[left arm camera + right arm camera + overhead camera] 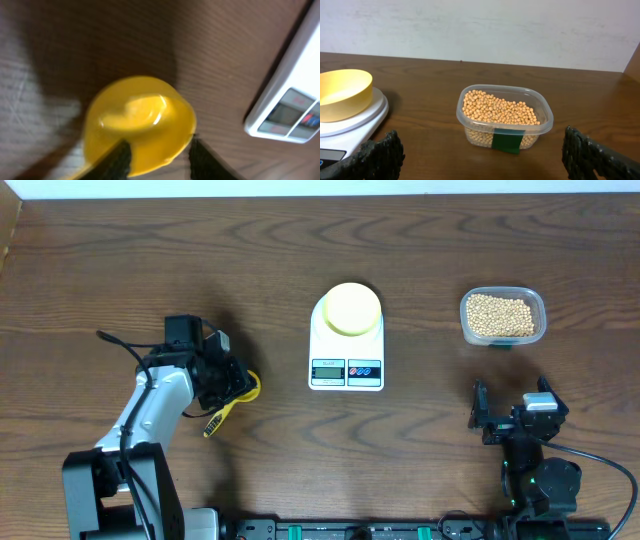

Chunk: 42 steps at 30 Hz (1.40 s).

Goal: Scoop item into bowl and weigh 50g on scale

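At centre, the bowl (351, 309) sits on the scale (346, 340), empty. The beans (501, 315) are all in the tub (535, 137) at far right (nothing scooped yet). Left gripper (159, 145) straddles the empty yellow scoop (137, 117); clamped or just touching, cannot tell. Right gripper (482, 150) gapes wide, holding nothing.

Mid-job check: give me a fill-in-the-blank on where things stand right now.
The bowl on the scale is ___. The clear tub holds the ___. The scoop sits between the fingers of the ___ gripper.
Missing: empty; beans; left.
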Each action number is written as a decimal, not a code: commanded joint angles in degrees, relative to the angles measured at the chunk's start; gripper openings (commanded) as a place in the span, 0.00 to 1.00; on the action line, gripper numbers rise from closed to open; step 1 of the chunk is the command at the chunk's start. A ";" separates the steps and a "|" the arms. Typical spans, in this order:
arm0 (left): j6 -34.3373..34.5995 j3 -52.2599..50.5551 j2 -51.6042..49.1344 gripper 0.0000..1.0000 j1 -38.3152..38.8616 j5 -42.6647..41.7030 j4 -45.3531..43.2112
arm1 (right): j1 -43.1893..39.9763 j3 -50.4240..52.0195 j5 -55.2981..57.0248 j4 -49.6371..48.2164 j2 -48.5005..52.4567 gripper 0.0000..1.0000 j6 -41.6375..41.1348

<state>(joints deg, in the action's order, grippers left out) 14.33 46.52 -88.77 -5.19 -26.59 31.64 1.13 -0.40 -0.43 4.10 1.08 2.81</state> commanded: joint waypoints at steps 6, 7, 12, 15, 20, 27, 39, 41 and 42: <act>-5.77 1.38 0.79 0.50 -0.11 0.72 1.75 | -0.31 0.09 0.09 0.26 0.04 0.99 0.68; -5.77 2.23 1.14 0.50 -0.11 0.72 2.64 | -0.31 0.09 0.09 0.26 0.04 0.99 0.68; -7.78 6.19 3.61 0.50 -0.11 1.14 7.02 | -0.31 0.09 0.09 0.26 0.04 0.99 0.68; -7.72 6.54 4.76 0.51 -0.11 9.09 8.26 | -0.31 0.09 0.09 0.26 0.04 0.99 0.70; 0.00 5.27 3.69 0.51 -0.22 27.06 9.99 | -0.31 0.09 0.09 0.26 0.04 0.99 0.68; -1.73 4.20 -0.61 0.50 -0.13 23.43 9.40 | -0.31 0.09 0.09 0.26 0.04 0.99 0.68; -7.72 4.20 -5.97 0.49 -0.13 13.66 7.50 | -0.31 0.09 0.09 0.26 0.04 0.99 0.70; -7.69 4.20 -6.03 0.44 -0.13 13.66 7.50 | -0.31 0.09 0.09 0.26 0.04 0.99 0.68; -7.69 4.20 -6.03 0.40 -0.13 13.68 7.50 | -0.31 0.09 0.09 0.26 0.04 0.99 0.68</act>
<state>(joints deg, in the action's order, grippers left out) 7.40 51.33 -94.11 -5.17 -11.90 39.09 1.13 -0.40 -0.43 4.08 1.08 2.81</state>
